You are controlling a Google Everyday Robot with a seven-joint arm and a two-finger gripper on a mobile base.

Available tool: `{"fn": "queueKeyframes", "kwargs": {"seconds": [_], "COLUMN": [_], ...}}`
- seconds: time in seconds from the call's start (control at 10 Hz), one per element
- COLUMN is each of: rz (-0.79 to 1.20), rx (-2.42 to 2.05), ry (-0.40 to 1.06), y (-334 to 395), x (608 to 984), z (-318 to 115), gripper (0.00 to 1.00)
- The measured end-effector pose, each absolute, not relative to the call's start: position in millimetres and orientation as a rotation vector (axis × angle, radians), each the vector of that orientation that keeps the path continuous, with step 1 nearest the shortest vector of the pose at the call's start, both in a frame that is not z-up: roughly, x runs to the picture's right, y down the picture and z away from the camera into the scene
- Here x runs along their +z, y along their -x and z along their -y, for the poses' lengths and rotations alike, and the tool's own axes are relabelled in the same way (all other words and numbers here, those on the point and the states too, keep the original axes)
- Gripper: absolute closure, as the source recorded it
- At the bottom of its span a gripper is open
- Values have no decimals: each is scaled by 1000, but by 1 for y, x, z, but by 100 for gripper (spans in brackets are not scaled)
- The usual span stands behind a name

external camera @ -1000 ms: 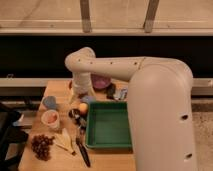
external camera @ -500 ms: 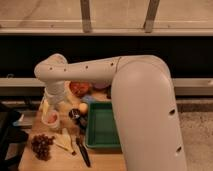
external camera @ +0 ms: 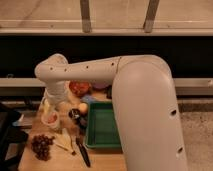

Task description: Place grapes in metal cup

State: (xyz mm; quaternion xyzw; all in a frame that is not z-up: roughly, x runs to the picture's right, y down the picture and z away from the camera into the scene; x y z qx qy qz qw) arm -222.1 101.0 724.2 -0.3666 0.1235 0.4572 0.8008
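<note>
Camera view took in a wooden table (external camera: 60,162) with the robot's big white arm reaching across it from the right. A green tray (external camera: 102,145) sat on the right half of the table, its floor showing plain green. Just left of the tray's far corner stood the metal cup (external camera: 74,114), small and dark; what was inside it I could not make out. A yellow-orange fruit (external camera: 82,107) sat just beside the cup on its far side. Farther left stood a white cup (external camera: 50,120) with a pinkish inside. At the back of the table sat something red and rounded (external camera: 79,88), too unclear to name.

The grapes (external camera: 41,146) lay as a dark bunch on the bare table near the front left corner, in no container and well apart from the metal cup. Pale yellow pieces (external camera: 65,140) lay just right of them, and a dark knife-like tool (external camera: 82,152) lay near the tray's front edge.

The gripper (external camera: 48,108) hung at the end of the bent arm, just above the white cup. It was open, but I could not tell whether it held or touched anything.
</note>
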Motion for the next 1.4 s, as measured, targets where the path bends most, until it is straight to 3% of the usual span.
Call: {"fn": "queueKeyframes", "kwargs": {"seconds": [0.7, 1.4], "rz": [-262, -250], "rx": [911, 859], "ry": [905, 931], "y": [282, 298], "x": [684, 682], "z": [-193, -206], "gripper": [20, 20]}}
